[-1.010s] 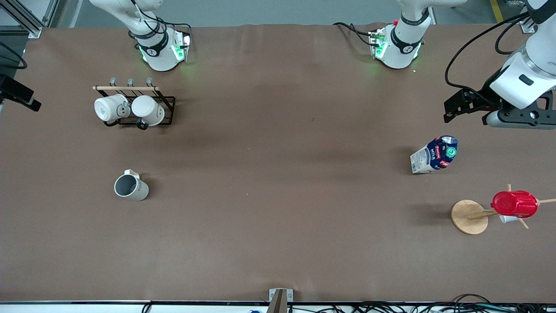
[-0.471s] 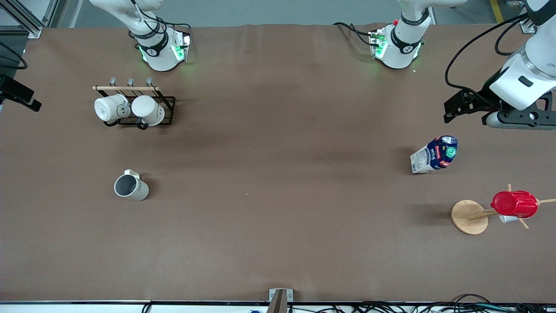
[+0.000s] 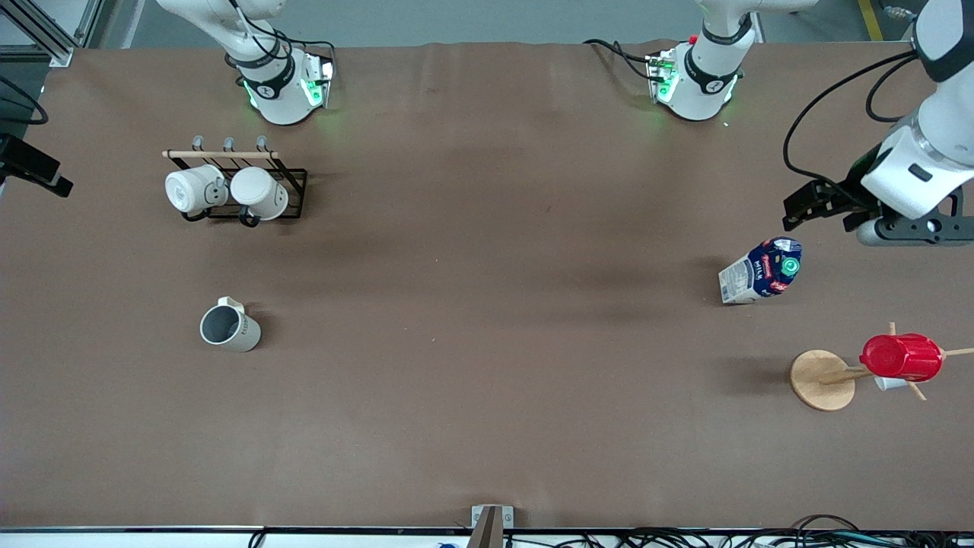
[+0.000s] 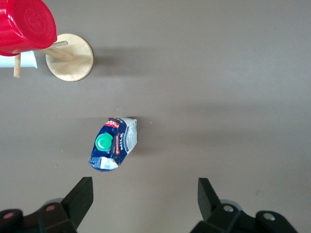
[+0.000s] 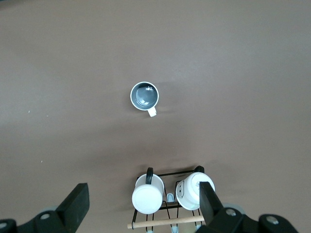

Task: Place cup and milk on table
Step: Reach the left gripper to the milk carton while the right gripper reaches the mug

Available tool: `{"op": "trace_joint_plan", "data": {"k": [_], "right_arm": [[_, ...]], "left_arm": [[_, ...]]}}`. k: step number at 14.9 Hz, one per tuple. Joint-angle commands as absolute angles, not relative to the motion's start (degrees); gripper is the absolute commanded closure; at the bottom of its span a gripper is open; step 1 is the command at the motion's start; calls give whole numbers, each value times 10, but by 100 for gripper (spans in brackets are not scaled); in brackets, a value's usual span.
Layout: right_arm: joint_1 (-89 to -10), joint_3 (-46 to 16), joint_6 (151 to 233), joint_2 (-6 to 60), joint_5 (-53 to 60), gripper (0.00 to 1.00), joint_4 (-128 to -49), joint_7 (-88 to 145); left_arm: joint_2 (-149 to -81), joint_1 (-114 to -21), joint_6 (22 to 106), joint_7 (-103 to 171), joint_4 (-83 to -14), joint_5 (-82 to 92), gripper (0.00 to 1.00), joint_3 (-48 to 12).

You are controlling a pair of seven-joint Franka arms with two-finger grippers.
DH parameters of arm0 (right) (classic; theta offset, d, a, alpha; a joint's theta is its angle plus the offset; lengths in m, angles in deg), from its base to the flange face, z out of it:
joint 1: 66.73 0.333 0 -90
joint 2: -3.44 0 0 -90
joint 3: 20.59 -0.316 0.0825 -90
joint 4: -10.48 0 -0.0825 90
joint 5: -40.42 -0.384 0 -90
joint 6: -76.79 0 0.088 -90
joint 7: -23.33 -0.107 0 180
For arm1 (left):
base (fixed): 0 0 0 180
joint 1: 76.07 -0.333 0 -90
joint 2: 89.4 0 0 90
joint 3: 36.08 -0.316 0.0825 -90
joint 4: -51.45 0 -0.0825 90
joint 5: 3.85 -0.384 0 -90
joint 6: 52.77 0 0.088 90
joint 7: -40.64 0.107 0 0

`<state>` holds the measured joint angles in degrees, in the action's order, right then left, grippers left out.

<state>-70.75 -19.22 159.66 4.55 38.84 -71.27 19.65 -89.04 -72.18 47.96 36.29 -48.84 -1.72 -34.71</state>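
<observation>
Both task things already stand on the plain brown surface [image 3: 487,380]: the off-white, grey-lined mug [image 3: 229,328] lower left of frame, the blue-topped, green-capped milk carton [image 3: 761,271] at right. Left gripper [image 4: 145,200] and right gripper [image 5: 143,200] hover empty, jaws open; the left one is lowering toward the carton.

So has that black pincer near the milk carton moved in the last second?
Yes. The left pincer has dropped lower in the front view, closing on the milk carton, which stayed put on the table.
</observation>
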Motion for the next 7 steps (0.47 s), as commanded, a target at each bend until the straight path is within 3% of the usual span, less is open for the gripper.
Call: {"op": "trace_joint_plan", "data": {"k": [1,5,7], "right_arm": [[-710,-194,1622,67,381,0,-721,203],[-700,-195,1687,139,381,0,-755,209],[-699,-195,1792,142,381,0,-844,245]], "left_arm": [[-893,-721,543,369,-542,-17,0,-352],[-902,-729,635,370,-615,-17,0,-354],[-913,-733,662,370,-634,-17,0,-354]]}}
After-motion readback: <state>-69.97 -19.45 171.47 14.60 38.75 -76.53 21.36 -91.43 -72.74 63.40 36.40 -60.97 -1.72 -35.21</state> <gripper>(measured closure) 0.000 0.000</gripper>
